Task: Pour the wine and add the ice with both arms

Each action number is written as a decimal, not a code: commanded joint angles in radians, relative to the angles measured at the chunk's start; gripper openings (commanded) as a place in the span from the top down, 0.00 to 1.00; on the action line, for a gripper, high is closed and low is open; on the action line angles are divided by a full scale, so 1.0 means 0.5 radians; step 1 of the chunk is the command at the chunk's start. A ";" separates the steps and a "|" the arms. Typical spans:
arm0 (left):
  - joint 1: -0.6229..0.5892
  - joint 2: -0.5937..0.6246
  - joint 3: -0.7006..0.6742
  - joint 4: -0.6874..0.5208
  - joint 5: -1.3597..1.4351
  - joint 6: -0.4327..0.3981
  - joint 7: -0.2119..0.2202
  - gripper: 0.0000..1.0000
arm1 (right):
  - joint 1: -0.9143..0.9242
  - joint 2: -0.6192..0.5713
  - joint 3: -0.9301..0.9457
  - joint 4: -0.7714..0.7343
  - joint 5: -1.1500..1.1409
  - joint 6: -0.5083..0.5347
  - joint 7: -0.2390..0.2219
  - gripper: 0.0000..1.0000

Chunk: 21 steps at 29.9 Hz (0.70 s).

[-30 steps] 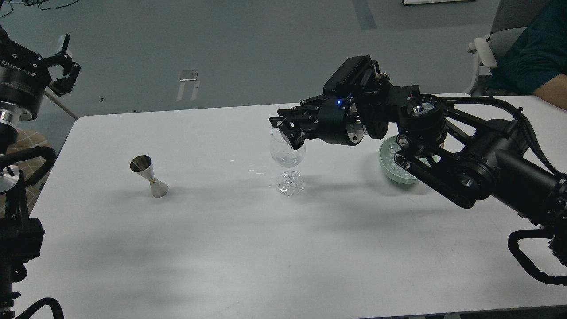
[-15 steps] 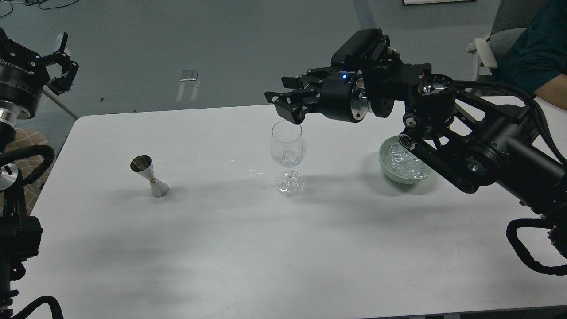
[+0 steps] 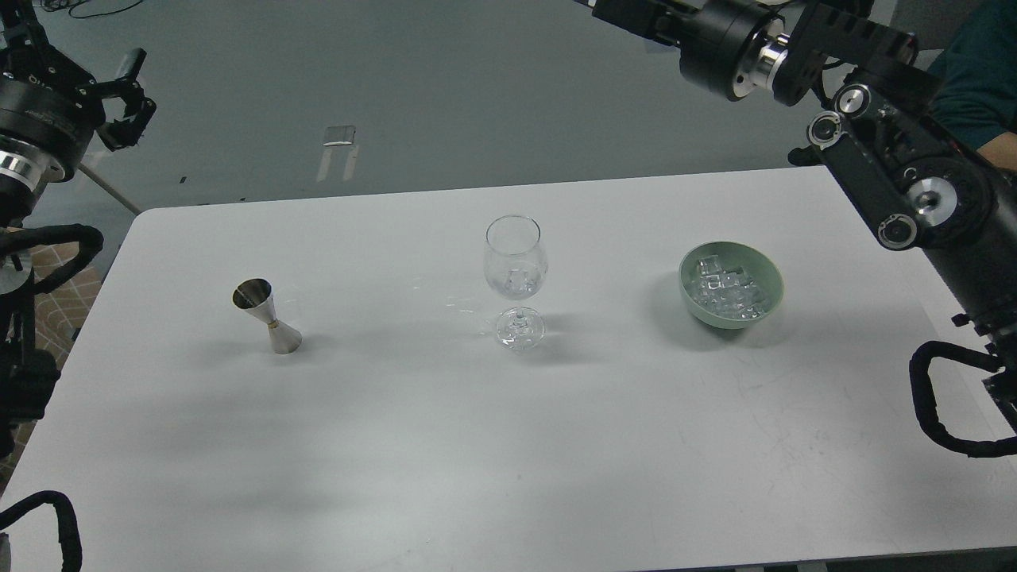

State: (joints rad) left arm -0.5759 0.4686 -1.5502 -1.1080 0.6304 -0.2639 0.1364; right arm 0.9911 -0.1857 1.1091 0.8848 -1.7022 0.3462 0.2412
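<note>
wine glass [image 3: 516,278] stood upright mid-desk, stem vertical, a few clear cubes resting low in its bowl. green bowl [image 3: 731,284] sat to its right, well apart, heaped with the rest of the ice [image 3: 723,290]. steel jigger [image 3: 266,315] stood to the glass's left, leaning a little, well apart from it. white desk [image 3: 397,445] carried all three.

key relation: the jigger lay on the left arm's side, below and toward the centre from the left gripper [image 3: 131,99], which hung off the desk's far left corner, high up. its jaws appeared apart, holding nothing. the right arm [image 3: 898,159] ran up and out of the top edge, its wrist visible but its jaws out of view, so their state could not be read. judged from this, the left arm was the nearer one for the jigger and the right arm for any pour into the glass; the jigger's long axis ran near vertical, so a side approach would suit it.

against the earlier frames: the right gripper had been at the glass's rim a second before, then just above it, and had since lifted clear out of the top of the view. the green bowl, half hidden by the arm before, now showed whole. glass, jigger and bowl had not shifted. left gripper had barely moved.
</note>
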 commanded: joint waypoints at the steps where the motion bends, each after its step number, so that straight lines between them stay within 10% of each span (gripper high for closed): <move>1: -0.109 0.002 0.185 0.151 0.009 -0.018 -0.033 0.02 | 0.012 0.080 0.006 -0.250 0.543 -0.122 0.005 0.00; 7: -0.146 -0.075 0.312 0.219 -0.006 -0.281 -0.202 0.02 | 0.018 0.202 0.015 -0.456 1.207 -0.137 0.073 0.00; 21: -0.134 -0.394 0.296 0.286 -0.046 -0.450 -0.083 0.02 | -0.141 0.233 0.199 -0.530 1.821 0.237 0.097 0.00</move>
State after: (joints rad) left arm -0.6390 0.3009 -1.3966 -0.9649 0.6130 -0.4886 0.0749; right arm 0.9262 -0.0694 1.1933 0.6267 -0.8068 0.4767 0.2891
